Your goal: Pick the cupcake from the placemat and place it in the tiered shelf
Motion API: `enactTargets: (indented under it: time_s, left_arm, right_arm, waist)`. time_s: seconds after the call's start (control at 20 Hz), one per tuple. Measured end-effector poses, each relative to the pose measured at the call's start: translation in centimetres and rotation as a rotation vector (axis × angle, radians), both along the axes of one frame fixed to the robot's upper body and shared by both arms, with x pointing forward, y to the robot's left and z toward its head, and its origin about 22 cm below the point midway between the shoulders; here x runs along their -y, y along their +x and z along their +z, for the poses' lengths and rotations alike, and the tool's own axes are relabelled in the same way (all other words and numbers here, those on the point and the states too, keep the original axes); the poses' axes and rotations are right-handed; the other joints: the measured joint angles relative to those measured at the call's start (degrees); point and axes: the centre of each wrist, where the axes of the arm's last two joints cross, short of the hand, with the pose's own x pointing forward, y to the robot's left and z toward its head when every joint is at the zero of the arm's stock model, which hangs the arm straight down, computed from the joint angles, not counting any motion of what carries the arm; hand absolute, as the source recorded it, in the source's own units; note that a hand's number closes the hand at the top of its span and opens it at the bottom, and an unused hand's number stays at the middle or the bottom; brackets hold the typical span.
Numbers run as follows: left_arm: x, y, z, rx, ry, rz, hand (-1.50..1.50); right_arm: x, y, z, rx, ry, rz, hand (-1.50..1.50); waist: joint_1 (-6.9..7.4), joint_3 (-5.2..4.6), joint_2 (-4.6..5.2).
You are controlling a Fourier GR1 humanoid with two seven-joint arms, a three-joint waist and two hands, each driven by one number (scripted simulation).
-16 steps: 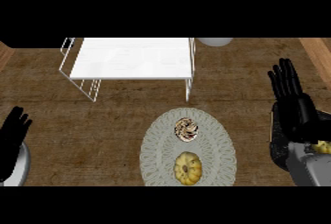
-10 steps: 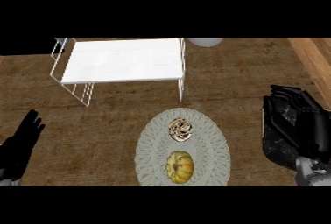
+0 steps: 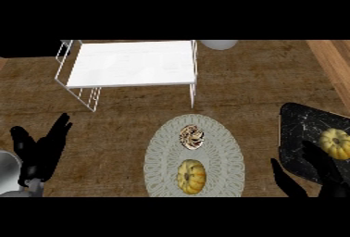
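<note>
The cupcake [image 3: 192, 137] is seen on the placemat [image 3: 226, 143], below the shelf [image 3: 132, 63]. Both hands, left [image 3: 42, 152] and right [image 3: 311, 173], are held open and empty, well apart from it.

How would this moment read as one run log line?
phase: before grasp | cupcake: on placemat | left hand: open | right hand: open | tiered shelf: no cupcake

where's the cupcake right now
In the head view the cupcake sits on the far half of the oval placemat, just right of centre, behind a small yellow pumpkin and in front of the white tiered shelf.
</note>
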Motion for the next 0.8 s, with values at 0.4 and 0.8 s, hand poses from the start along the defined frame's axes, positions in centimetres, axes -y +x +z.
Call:
enactTargets:
  time_s: [0.4, 0.8]
  left_arm:
    - [2.6, 1.0, 0.0, -0.003, 0.000, -0.038, 0.00]
    - [2.5, 1.6, 0.5, -0.012, -0.006, -0.069, 0.00]
  right_arm:
    - [-4.3, -4.6, 4.7, -0.092, 0.002, 0.183, -1.50]
    - [-6.6, -3.4, 9.4, -0.275, -0.037, 0.245, -1.50]
  waist:
    - [1.88, 0.01, 0.09]
    - [3.56, -0.16, 0.43]
